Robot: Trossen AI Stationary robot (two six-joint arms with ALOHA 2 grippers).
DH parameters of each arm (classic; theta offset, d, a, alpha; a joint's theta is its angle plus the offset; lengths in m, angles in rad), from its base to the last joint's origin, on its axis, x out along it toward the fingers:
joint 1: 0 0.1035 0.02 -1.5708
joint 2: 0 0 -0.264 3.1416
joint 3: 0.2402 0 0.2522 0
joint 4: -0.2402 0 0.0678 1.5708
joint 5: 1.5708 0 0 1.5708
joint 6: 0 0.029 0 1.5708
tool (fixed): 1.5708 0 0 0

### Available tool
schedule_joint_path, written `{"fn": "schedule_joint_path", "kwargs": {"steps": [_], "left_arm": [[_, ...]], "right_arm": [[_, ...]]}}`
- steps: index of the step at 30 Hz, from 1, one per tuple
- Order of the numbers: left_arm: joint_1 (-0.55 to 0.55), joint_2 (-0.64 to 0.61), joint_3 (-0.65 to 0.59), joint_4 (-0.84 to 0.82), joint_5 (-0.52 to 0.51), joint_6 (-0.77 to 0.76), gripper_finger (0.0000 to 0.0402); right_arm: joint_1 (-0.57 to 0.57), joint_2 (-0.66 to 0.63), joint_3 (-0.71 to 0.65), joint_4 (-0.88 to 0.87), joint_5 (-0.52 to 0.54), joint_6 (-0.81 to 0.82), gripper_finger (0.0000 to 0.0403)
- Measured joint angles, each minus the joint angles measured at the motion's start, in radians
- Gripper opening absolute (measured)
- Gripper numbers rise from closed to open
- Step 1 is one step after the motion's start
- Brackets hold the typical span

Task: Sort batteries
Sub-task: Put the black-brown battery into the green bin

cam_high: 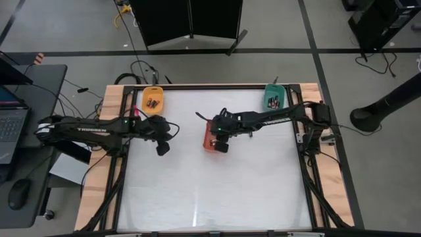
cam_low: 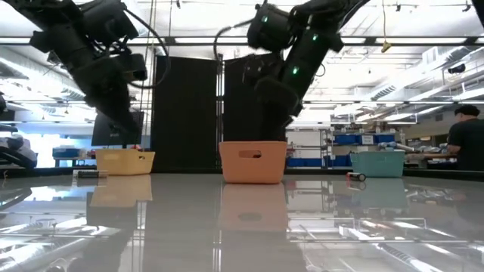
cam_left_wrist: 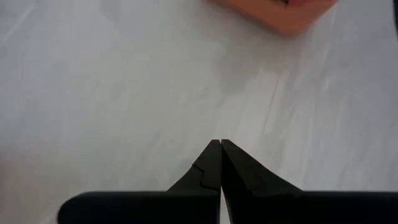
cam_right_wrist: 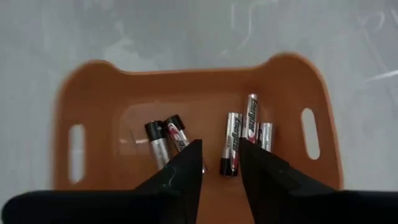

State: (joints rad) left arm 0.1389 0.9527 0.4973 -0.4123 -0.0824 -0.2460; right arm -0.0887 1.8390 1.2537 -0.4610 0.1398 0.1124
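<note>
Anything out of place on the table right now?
Yes. What looks like a battery lies on the table beside the teal tray, outside it. A dark item lies beside the yellow tray; too small to identify.

We see 3 trays: yellow-orange (cam_high: pixel 153 100) top-left, teal (cam_high: pixel 273 97) top-right, red-orange (cam_high: pixel 209 139) mid-table; laptop (cam_high: pixel 9 125) off-table left.

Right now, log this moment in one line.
left gripper: shut, moving | right gripper: open above red-orange tray | batteries: in tray
</note>
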Motion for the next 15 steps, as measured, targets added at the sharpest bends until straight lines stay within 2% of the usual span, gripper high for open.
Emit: {"fn": "schedule_joint_path", "kwargs": {"steps": [2, 4, 6, 9, 15], "left_arm": [[0.000, 0.000, 0.000, -0.041, 0.001, -0.020, 0.0010], [0.000, 0.000, 0.000, -0.081, 0.001, -0.028, 0.0010], [0.000, 0.000, 0.006, -0.134, 0.002, -0.031, 0.0010], [0.000, 0.001, 0.038, -0.225, -0.005, -0.068, 0.0017], [0.012, 0.003, 0.082, -0.341, -0.047, -0.155, 0.0054]], "right_arm": [[0.016, -0.032, 0.000, -0.023, 0.010, -0.016, 0.0112], [0.041, -0.069, 0.000, -0.040, 0.066, -0.035, 0.0093], [0.063, -0.100, 0.000, -0.056, 0.110, -0.046, 0.0060], [0.083, -0.123, 0.000, -0.055, 0.120, -0.046, 0.0013], [0.097, -0.124, -0.017, -0.021, 0.127, -0.032, 0.0029]]}}
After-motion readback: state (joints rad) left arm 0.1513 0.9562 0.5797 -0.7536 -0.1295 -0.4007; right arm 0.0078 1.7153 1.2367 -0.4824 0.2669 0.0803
